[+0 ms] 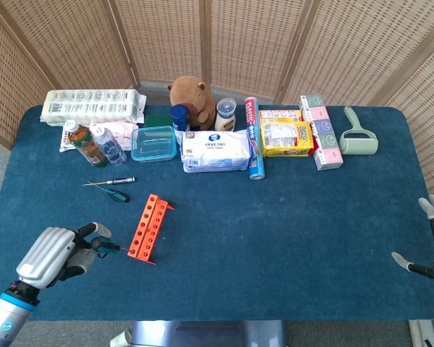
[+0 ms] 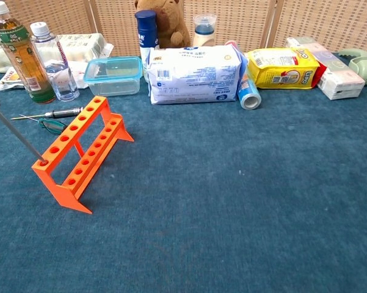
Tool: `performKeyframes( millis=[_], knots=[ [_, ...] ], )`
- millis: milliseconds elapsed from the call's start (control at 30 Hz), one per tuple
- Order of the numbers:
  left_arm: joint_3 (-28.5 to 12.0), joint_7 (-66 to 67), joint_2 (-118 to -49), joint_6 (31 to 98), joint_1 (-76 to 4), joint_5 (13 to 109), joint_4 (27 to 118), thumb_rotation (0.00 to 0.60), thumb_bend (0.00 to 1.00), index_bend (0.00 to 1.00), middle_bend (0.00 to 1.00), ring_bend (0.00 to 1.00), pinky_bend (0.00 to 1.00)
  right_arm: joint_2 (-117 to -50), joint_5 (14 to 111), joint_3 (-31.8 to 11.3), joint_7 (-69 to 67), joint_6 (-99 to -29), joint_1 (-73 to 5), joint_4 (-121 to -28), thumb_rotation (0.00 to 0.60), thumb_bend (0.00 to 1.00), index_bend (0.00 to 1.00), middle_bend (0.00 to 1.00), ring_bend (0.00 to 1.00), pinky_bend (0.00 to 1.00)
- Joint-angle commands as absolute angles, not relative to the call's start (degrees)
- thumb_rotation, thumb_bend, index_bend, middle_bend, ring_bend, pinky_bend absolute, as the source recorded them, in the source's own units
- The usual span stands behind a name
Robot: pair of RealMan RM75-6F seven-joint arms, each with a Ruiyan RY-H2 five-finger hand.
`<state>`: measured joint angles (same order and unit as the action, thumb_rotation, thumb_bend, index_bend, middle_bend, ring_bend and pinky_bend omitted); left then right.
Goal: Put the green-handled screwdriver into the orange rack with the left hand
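The green-handled screwdriver (image 2: 12,129) is tilted, and its metal tip sits at the end hole of the orange rack (image 1: 148,228), at the rack's near left corner. The left hand (image 1: 58,253) holds the handle, with its fingers curled around it. The hand is at about 9 o'clock from the rack, close to the near table edge.

At 11 o'clock from the rack, two more small screwdrivers (image 1: 110,187) lie flat on the blue table (image 1: 274,238). Behind them stand two bottles (image 2: 30,55) and a clear box (image 2: 113,75). A white pack (image 1: 217,150) and a brown toy bear (image 1: 192,97) are at 1 o'clock, well apart from the rack.

The right hand (image 1: 430,246) is far off at 3 o'clock, at the table's right edge, fingers spread and holding nothing. Bare blue cloth lies between it and the rack.
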<state>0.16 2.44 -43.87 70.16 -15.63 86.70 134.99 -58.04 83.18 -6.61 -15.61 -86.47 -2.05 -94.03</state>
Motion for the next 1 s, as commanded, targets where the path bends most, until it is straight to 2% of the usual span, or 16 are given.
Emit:
performKeyframes(
  millis=[33,333,400,433,533,567,667,767,1000],
  knots=[
    [0.0,3.1,-44.2,70.2,-15.7,86.4,135.0,0.6,0.49,0.5,0.95,0.89,0.9,-58.1,83.1,-6.6,-15.6,-86.5,-2.0,-94.0,0.6,0.09,0.03,0.0,0.0,0.0],
    [-0.3,5.1,-45.3,69.8,-16.0,84.7,135.0,0.6,0.49,0.5,0.95,0.89,0.9,-58.0,83.2,-6.6,-15.7,-86.5,-2.0,-94.0,0.6,0.09,0.03,0.0,0.0,0.0],
    [-0.6,6.0,-45.9,69.9,-16.1,84.2,135.0,0.6,0.46,0.5,0.95,0.89,0.9,-58.0,83.3,-6.6,-15.7,-86.5,-2.0,-94.0,0.6,0.09,0.03,0.0,0.0,0.0],
    [-0.7,6.6,-46.3,70.1,-16.1,83.9,135.0,0.6,0.44,0.48,0.95,0.89,0.9,-58.0,83.3,-6.6,-15.7,-86.5,-2.0,-94.0,0.6,0.09,0.03,0.0,0.0,0.0],
    [-0.9,7.8,-47.3,70.4,-16.2,83.6,135.0,0.6,0.35,0.3,0.95,0.89,0.9,-58.0,83.3,-6.6,-15.7,-86.5,-2.0,-94.0,0.6,0.09,0.03,0.0,0.0,0.0],
    [-1.0,8.1,-47.7,70.5,-16.2,83.5,135.0,0.6,0.33,0.23,0.95,0.89,0.9,-58.0,83.3,-6.6,-15.7,-86.5,-2.0,-94.0,0.6,0.09,0.03,0.0,0.0,0.0],
    [-1.2,8.3,-48.6,70.9,-16.2,83.7,135.0,0.6,0.33,0.11,0.95,0.89,0.9,-57.9,83.3,-6.6,-15.8,-86.5,-2.0,-94.0,0.6,0.09,0.03,0.0,0.0,0.0],
    [-1.3,8.8,-49.5,71.2,-16.1,84.0,135.0,0.6,0.32,0.06,0.95,0.89,0.9,-57.9,83.3,-6.6,-15.9,-86.5,-2.0,-94.1,0.6,0.09,0.03,0.0,0.0,0.0],
    [-1.6,7.1,-49.7,73.5,-15.2,85.8,135.0,0.6,0.32,0.05,0.95,0.89,0.9,-57.7,83.3,-6.6,-16.2,-86.5,-2.0,-94.1,0.6,0.09,0.03,0.0,0.0,0.0]
  ],
)
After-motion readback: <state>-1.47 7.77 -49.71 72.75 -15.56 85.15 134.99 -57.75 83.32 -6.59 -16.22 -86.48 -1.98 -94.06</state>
